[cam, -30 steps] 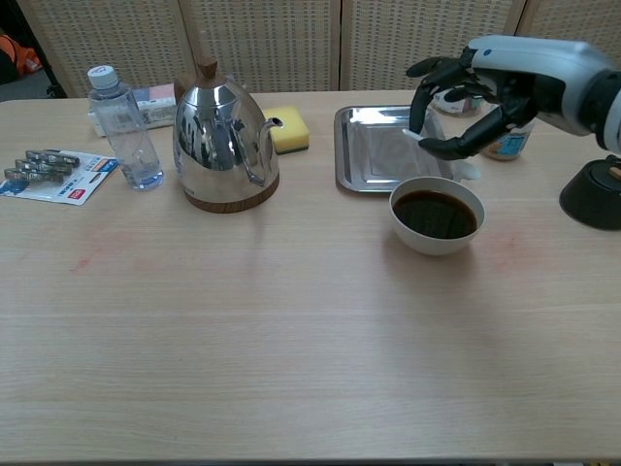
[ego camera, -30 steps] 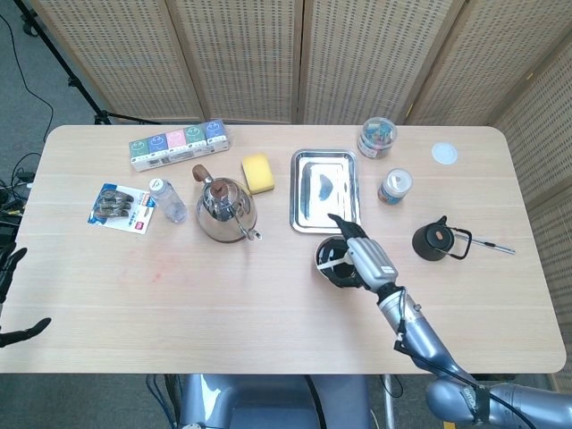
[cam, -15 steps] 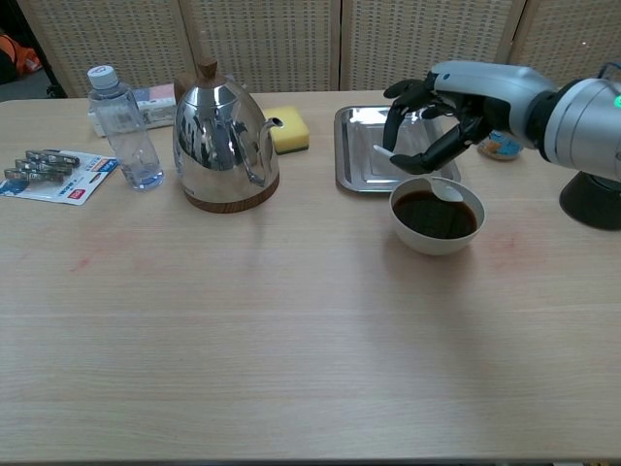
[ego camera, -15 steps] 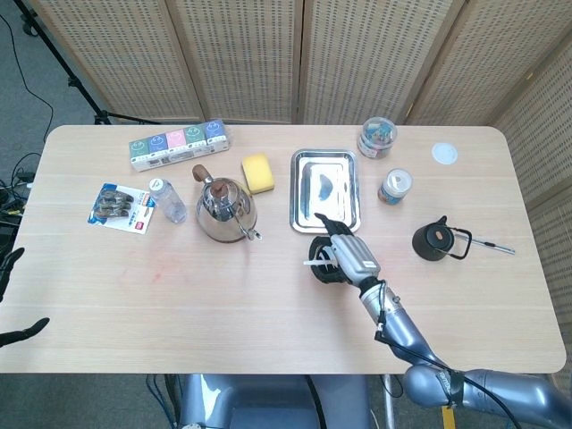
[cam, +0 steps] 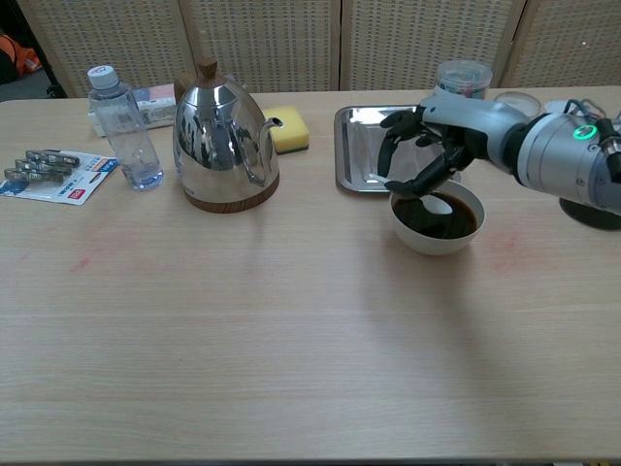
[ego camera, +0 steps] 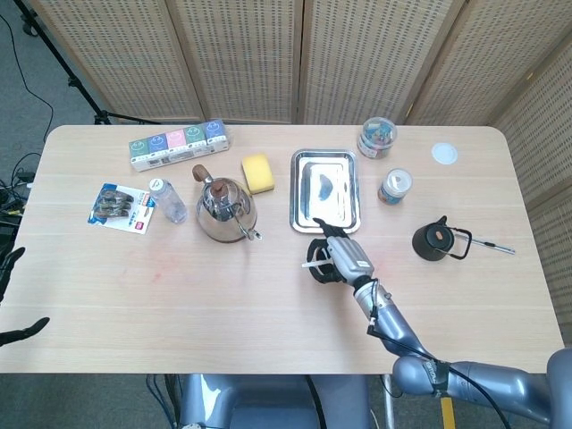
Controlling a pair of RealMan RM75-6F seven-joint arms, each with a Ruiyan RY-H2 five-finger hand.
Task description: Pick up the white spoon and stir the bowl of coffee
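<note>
A white bowl (cam: 431, 240) of dark coffee stands in front of the steel tray (cam: 357, 146). My right hand (cam: 429, 148) hovers over the bowl's far left rim and holds the white spoon (cam: 438, 205), whose scoop dips into the coffee. In the head view the right hand (ego camera: 340, 256) covers most of the bowl (ego camera: 320, 271), and the spoon's handle (ego camera: 313, 264) sticks out to the left. My left hand (ego camera: 25, 332) shows only as dark fingers at the table's left edge, spread apart and holding nothing.
A steel kettle (cam: 223, 144) and a water bottle (cam: 122, 126) stand to the left, with a yellow sponge (cam: 289, 130) behind. A black teapot (ego camera: 434, 239), a can (ego camera: 394, 186) and a jar (ego camera: 376, 138) sit to the right of the tray.
My right hand has moved left and down over the bowl. The spoon went from above the bowl into the coffee. The left hand has barely moved.
</note>
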